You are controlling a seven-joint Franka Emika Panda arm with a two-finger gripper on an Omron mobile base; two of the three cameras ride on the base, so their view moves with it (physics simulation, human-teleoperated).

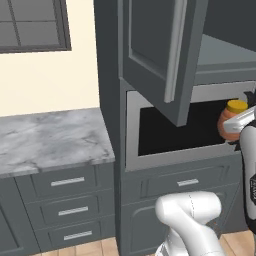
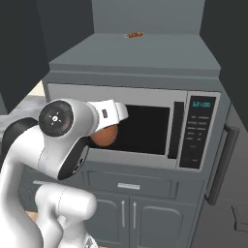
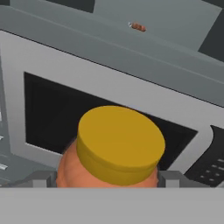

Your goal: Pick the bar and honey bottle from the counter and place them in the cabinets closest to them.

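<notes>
The arm (image 2: pixel 58 160) is glossy white plastic, built of thick rounded segments with dark grey, nearly black bands at the joints. Behind the hand sits a big round joint housing (image 2: pixel 55 117) capped by a dark disc with a small pale mark at its centre. A white wrist link (image 2: pixel 107 114) nearer the hand carries a small dark marking. The finger tips (image 3: pixel 41 178) are blocky and grey.

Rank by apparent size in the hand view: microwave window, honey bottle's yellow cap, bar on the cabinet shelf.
1. microwave window
2. yellow cap, inflated by nearness to the camera
3. bar, tiny and far back on the shelf
</notes>
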